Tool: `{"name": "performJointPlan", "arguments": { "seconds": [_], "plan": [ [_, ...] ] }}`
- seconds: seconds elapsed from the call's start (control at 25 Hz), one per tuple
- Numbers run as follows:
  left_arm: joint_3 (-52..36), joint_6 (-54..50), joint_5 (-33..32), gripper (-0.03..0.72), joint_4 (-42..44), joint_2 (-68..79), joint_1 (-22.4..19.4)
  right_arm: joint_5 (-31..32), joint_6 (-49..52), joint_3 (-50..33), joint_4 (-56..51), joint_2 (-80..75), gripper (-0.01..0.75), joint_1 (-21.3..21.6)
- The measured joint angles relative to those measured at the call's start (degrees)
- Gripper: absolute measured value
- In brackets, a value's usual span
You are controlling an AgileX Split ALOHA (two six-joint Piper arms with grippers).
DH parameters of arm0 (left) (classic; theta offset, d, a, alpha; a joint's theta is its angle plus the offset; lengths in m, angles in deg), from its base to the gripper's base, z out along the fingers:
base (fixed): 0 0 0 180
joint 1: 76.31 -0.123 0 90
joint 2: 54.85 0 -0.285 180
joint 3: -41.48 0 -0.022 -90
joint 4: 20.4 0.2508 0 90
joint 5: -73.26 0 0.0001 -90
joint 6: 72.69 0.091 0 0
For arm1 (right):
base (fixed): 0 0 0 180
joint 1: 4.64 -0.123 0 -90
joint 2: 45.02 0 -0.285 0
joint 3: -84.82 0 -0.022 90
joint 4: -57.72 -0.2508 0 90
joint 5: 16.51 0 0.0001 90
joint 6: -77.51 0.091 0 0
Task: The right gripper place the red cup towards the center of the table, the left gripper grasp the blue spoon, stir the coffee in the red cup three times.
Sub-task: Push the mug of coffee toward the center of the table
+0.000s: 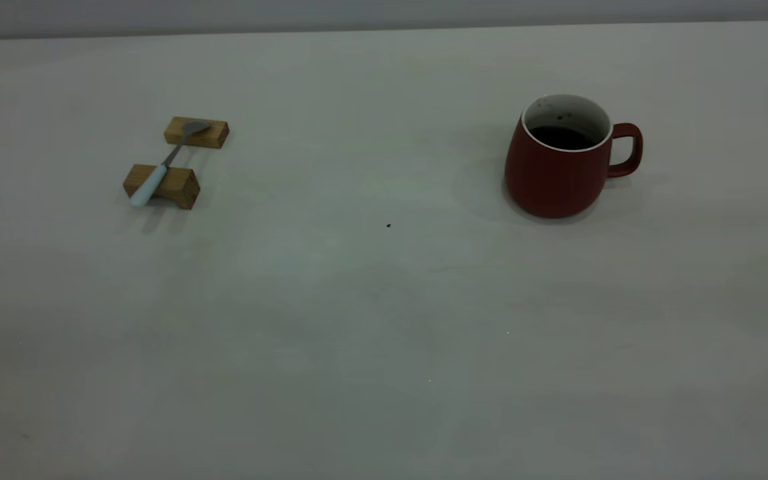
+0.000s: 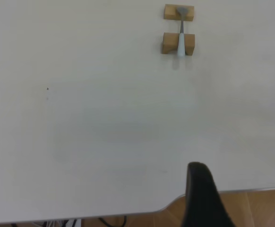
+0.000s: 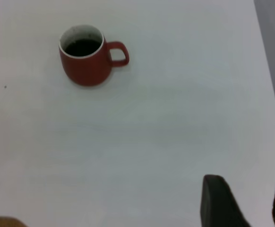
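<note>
Cup: red cup stands right of table centre, coffee well below rim; jerky push spills.
Spoon: blue spoon bridges two wooden blocks; may roll off.
Right end effector: fingers apart, well away from cup.
Left end effector: fingers apart; height relative to table: cannot tell.

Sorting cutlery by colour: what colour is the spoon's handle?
Pale light blue, with a grey metal neck and bowl; the blue spoon shows best in the exterior view.

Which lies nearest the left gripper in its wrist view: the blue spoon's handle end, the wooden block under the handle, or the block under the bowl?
1. Blue spoon handle end, overhanging toward the left gripper.
2. Handle-side wooden block, just behind.
3. Bowl-side wooden block, farthest.
</note>
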Motion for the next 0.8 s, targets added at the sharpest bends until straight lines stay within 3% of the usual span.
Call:
{"name": "performJointPlan", "arguments": {
  "seconds": [0.16,0.32,0.4,0.8],
  "plan": [
    [0.0,0.0,0.0,0.498,0.0,0.0,0.0,-2.9,-0.2,5.6,0.1,-12.8,0.453,0.0],
    [0.0,0.0,0.0,0.498,0.0,0.0,0.0,-6.5,-1.4,10.1,1.7,-29.9,0.654,0.0],
    [0.0,0.0,0.0,0.498,0.0,0.0,0.0,-8.7,-4.1,12.3,3.0,-38.8,0.71,0.0],
    [0.0,0.0,0.0,0.498,0.0,0.0,0.0,-23.0,-24.9,22.7,4.7,-75.7,0.701,-0.1]
  ]
}}
